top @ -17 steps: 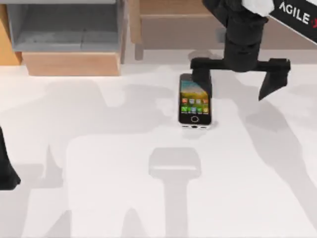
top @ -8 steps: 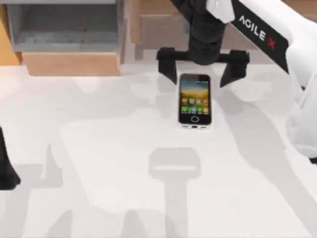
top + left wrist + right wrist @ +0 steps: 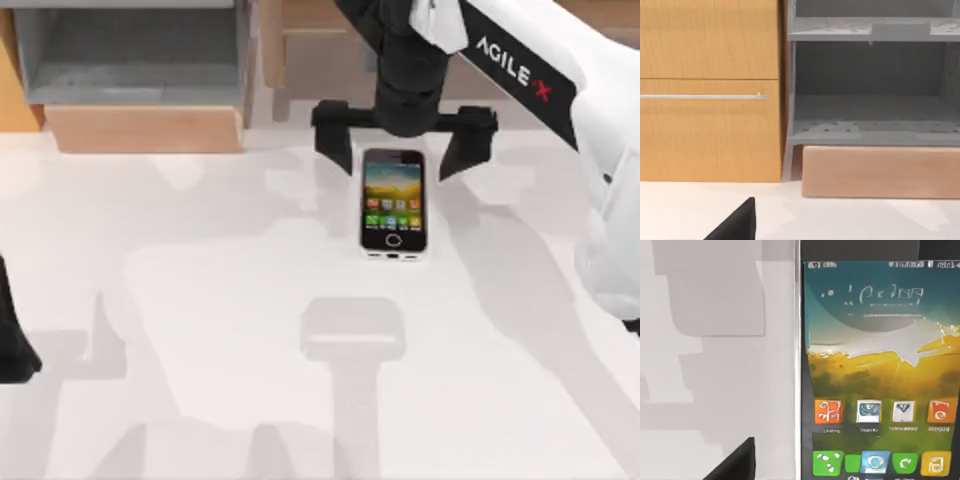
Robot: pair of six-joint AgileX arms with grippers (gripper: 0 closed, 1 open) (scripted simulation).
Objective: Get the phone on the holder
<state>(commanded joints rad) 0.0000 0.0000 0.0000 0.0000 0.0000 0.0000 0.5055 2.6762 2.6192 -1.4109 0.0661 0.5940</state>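
Your right gripper (image 3: 404, 150) stands with its fingers spread wide, one to each side of the far end of the phone (image 3: 393, 204) and clear of both long edges — nothing is pinched yet. The phone lies flat and face up on the white table (image 3: 200, 300), near its middle toward the back, screen lit; from the right wrist camera the phone (image 3: 875, 375) sits close below, which suggests the gripper is low over it. The holder (image 3: 353, 332), a pale grey stand, sits nearer the front edge, apart from the phone and in line with it. In my judgement the step in hand is the approach to the grasp — the next move calls for settling the fingers level with the phone's edges and closing squarely, since a skewed closure on so thin a body could let it slip. Your left gripper (image 3: 14, 350) is parked at the table's left edge.
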